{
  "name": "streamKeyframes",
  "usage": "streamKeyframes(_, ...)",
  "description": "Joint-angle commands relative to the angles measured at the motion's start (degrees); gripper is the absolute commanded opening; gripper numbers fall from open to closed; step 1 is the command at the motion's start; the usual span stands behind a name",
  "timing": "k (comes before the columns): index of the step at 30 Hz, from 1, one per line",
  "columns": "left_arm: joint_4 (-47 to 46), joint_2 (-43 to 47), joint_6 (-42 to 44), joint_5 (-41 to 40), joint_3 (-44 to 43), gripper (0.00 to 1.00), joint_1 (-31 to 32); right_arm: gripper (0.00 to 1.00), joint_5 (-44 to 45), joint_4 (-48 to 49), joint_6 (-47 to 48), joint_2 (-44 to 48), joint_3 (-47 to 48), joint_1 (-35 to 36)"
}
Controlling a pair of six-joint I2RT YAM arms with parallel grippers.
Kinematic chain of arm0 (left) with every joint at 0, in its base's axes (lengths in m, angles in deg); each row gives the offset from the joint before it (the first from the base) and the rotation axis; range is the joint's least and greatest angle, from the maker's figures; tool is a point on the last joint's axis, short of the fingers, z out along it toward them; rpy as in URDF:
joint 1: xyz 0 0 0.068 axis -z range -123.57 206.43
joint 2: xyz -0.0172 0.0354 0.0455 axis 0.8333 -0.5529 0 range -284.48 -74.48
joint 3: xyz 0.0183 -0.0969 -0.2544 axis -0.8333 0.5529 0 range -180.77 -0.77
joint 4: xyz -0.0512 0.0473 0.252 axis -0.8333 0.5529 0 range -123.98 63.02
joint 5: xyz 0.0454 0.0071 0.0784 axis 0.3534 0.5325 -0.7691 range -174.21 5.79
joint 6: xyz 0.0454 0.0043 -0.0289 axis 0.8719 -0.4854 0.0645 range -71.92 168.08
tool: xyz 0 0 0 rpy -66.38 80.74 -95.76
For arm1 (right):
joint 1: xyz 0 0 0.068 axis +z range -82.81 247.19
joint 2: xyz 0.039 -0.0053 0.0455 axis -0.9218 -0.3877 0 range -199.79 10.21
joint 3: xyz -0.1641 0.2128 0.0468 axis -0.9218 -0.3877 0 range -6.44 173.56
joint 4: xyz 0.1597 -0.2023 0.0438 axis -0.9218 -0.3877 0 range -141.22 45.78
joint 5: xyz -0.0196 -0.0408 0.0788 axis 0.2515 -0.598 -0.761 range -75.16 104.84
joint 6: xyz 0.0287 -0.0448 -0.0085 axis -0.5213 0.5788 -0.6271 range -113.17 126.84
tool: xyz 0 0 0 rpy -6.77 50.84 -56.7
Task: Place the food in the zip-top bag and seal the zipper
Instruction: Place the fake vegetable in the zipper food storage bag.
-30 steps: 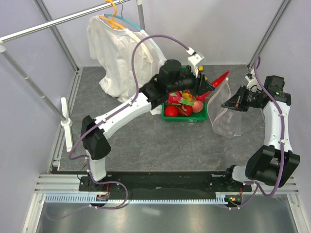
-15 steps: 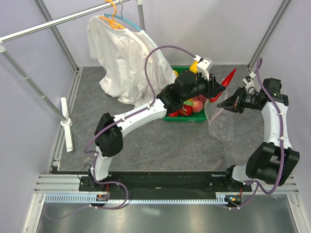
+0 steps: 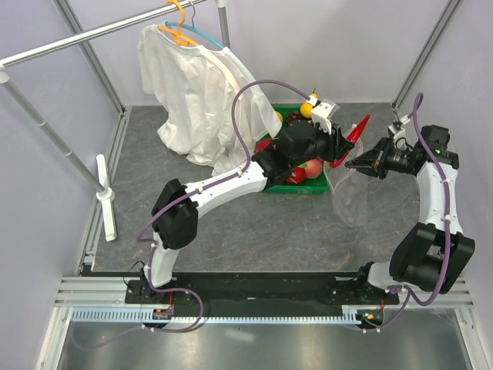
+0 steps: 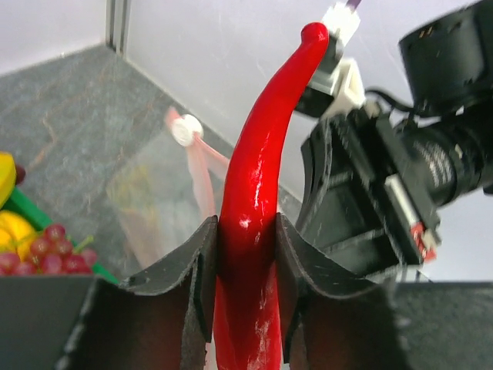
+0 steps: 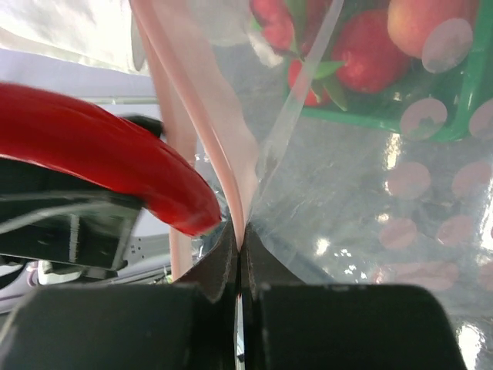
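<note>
My left gripper [image 3: 339, 143] is shut on the red pepper [image 3: 356, 131], which also shows in the left wrist view [image 4: 258, 185] rising between the fingers. It holds the pepper at the mouth of the clear zip-top bag [image 3: 348, 193]. My right gripper [image 3: 356, 163] is shut on the bag's pale pink zipper strip [image 5: 223, 139], holding the bag up. The pepper's tip [image 5: 115, 158] lies just left of that strip. The bag and its pink strip [image 4: 202, 166] show behind the pepper in the left wrist view. The dragon fruit and banana bunch cannot be made out.
The green tray [image 3: 302, 190] with several toy fruits sits under the left arm, left of the bag. A white shirt [image 3: 192, 92] hangs from a rack at the back left. A white post [image 3: 104, 196] stands at the left. Purple walls close the sides.
My left arm carried the pepper from over the tray to the right, up to the bag's mouth. My right gripper lifted slightly, still holding the bag.
</note>
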State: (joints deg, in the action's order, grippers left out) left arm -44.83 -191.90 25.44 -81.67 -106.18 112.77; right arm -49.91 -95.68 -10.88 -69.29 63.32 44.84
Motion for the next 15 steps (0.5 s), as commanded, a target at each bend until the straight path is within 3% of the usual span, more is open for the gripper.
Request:
streamKeyframes(1,0.46,6.24,-0.3,0.87,3.1,0.41,0.35,0.0,-3.98,4.09,-3.64,-0.12,-0.06,-0.59)
streamKeyframes(11,6.89,13.18,0.48,3.95,2.75,0.66,0.0,0.0,-3.45,4.09,-1.27,1.98,1.61,-1.73)
streamKeyframes(15,14.5,15.21,1.45,1.32,1.44,0.67,-1.75,0.0,-3.01,3.83,0.22,3.12,2.23,-1.73)
